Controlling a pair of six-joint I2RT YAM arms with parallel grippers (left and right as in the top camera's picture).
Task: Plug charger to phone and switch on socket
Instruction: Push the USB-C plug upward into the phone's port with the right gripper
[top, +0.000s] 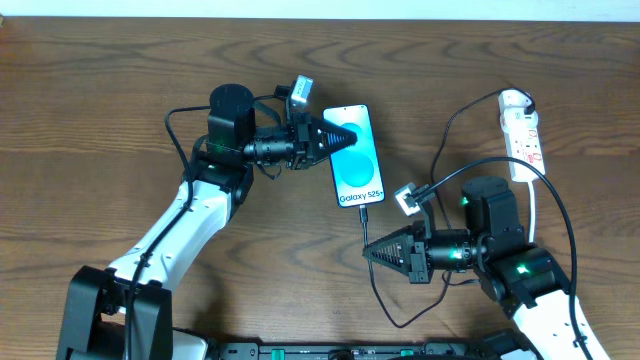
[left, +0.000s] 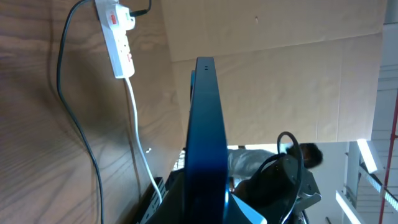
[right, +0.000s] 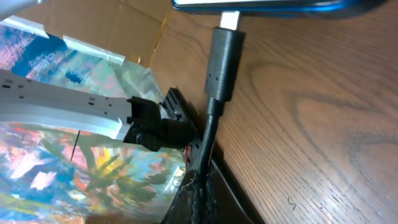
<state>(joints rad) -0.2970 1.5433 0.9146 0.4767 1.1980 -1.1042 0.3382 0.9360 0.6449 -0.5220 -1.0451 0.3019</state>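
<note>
1. The bench (top: 120, 60) is dark wood grain. It carries both arms and every item.
2. The socket (top: 522, 130) lies flat, well apart from the left gripper (top: 345, 136), on the far side of the phone from it. It sits behind and to one side of the right gripper (top: 372, 252), past that arm's wrist. A black plug sits in the socket's far end. A white cord (top: 538, 215) leaves the near end and runs back alongside the right arm.
3. The phone (top: 355, 155) is in the left gripper, with its blue-teal screen facing up. The end with the "Galaxy S25" text points toward the right gripper. The left wrist view shows the phone edge-on, straight ahead between the fingers. It is held up clear of the bench.
4. The left gripper is clenched on the phone. It comes in from the phone's long side, at the half away from the text, and its tip reaches over the screen.
5. The right gripper is clenched on the charger (right: 222, 62), grasping the black cable a little behind the plug tip. It sits just beyond the phone's text end. The slack cable loops back beside the right arm.
6. The plug tip stands directly ahead of the right gripper, lined up with the phone's end edge. Its metal end meets that edge, and a short strip of bare metal shows between the black housing and the phone.
</note>
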